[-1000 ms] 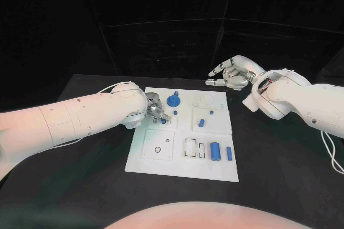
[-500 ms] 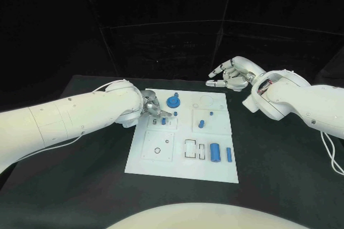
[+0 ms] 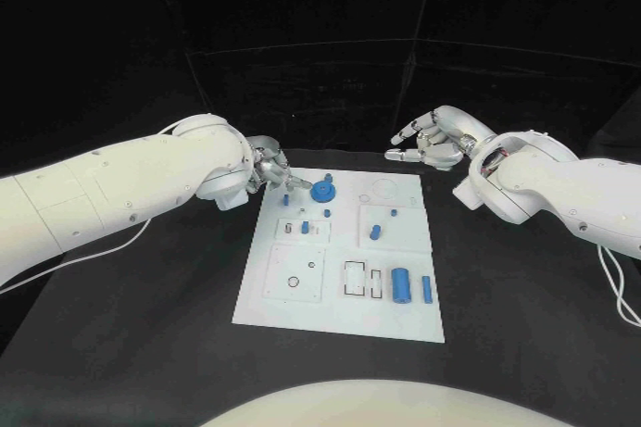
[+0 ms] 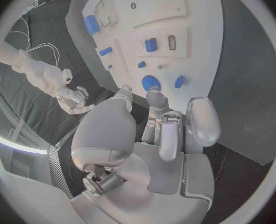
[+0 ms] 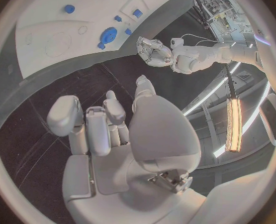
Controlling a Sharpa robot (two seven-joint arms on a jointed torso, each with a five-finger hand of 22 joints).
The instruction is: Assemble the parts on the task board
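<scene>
Lying in the middle of the black table (image 3: 160,334), the task board (image 3: 320,297) carries its blue parts: a gear-like round part (image 3: 322,191) near the far edge, a small peg (image 3: 283,199) just left of it, a short piece (image 3: 305,227) in the small plate below, another (image 3: 377,230) to the right, and a large cylinder (image 3: 401,282) with a slim one (image 3: 428,287) beside it near the front.

A change is seen against the frames of a second ago: the left hand (image 3: 271,170), which was then low over the small plate by the short piece, has been lifted and drawn back to the board's far left corner. Its fingers are loosely spread, and nothing is seen between them in the left wrist view (image 4: 165,129), so it is judged to be empty. The short piece is left standing in its plate, which suggests that one placement has been finished and that the round part or the peg may be addressed next.

The right hand (image 3: 430,138) has been kept where it was, raised beyond the board's far right corner, fingers parted and holding nothing (image 5: 107,129).
</scene>
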